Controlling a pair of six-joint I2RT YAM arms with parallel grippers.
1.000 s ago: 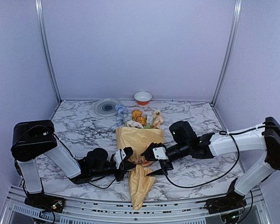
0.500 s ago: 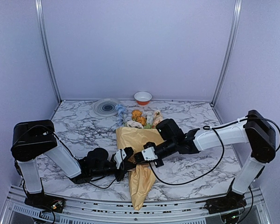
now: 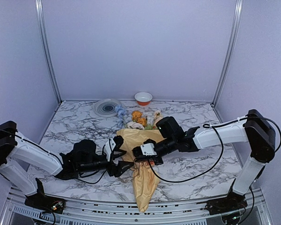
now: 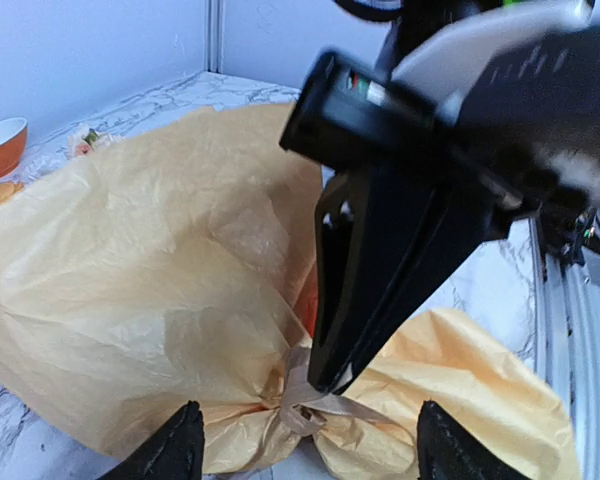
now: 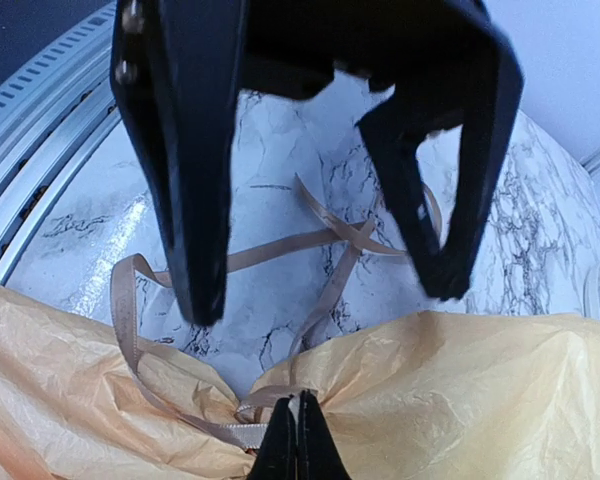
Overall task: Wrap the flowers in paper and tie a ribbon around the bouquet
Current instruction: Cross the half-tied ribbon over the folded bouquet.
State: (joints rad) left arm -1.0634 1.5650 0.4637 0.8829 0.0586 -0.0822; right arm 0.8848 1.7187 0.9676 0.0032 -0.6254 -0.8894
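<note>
Observed bouquet [image 3: 131, 137] lying mid-worktop [image 3: 192, 117], flowers [image 3: 140, 119] toward the far wall, narrow tail toward the near edge. Noted ribbon [image 5: 330, 240] knotted round the gathered paper [image 4: 160, 280] neck, loose ends looping on the marble on the left arm's side. Recorded right claw [image 5: 295, 440] pressed together on the ribbon at the knot (tips meet right at the tie). Logged left claw [image 4: 310, 455] spread and empty, facing the neck.
</note>
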